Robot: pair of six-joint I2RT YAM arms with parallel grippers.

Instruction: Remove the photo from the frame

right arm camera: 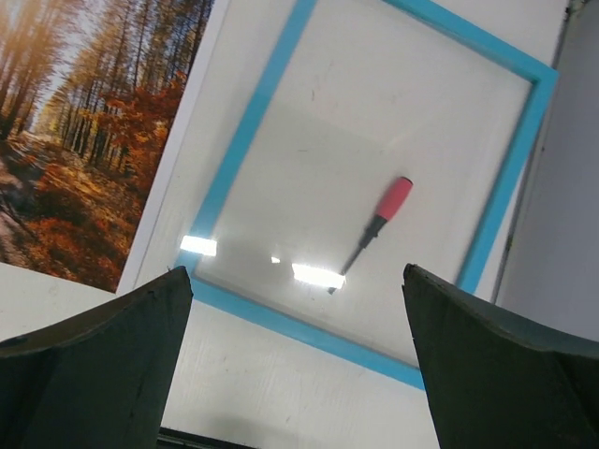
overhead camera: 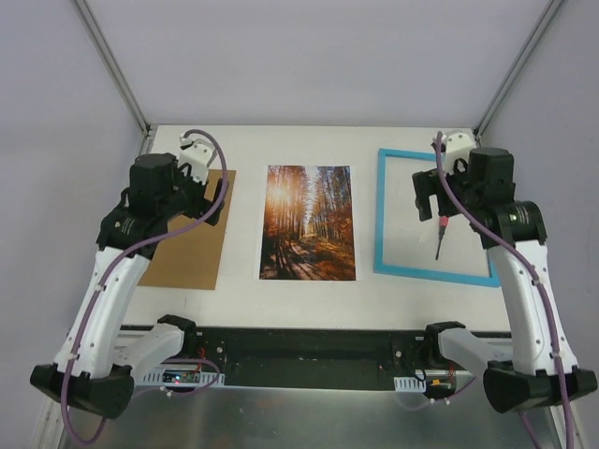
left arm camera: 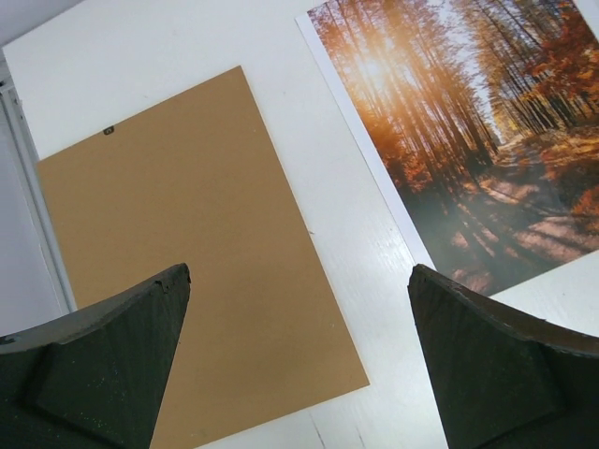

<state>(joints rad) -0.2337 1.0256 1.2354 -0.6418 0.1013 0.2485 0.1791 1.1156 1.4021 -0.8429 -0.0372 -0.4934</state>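
At the near edge, the two arm bases sit on a dark rail, each trailing a purple cable. The left gripper (left arm camera: 299, 273) hangs over the far part of the brown backing board (left arm camera: 206, 253). Its dark jaws are spread wide with nothing between them. The right gripper (right arm camera: 296, 272) is likewise wide apart and empty, poised above the inside of the frame (right arm camera: 245, 140).

Three flat things lie side by side on the white table (overhead camera: 243, 150). On the left is the backing board, plain side up. A tiny dark mark near its far edge is too small to read.

In the middle the photo (overhead camera: 309, 223) lies face up and fully outside the frame, separated from the board and from the frame by strips of bare table. It shows a sunlit autumn forest path with a white border, its long side running near to far.

On the right the turquoise frame lies flat, turned slightly askew. A glossy pane inside it throws back bright patches of light. A small screwdriver (right arm camera: 374, 229) with a red handle and dark shaft rests on that pane, well within the rails. No lettering on it can be made out.
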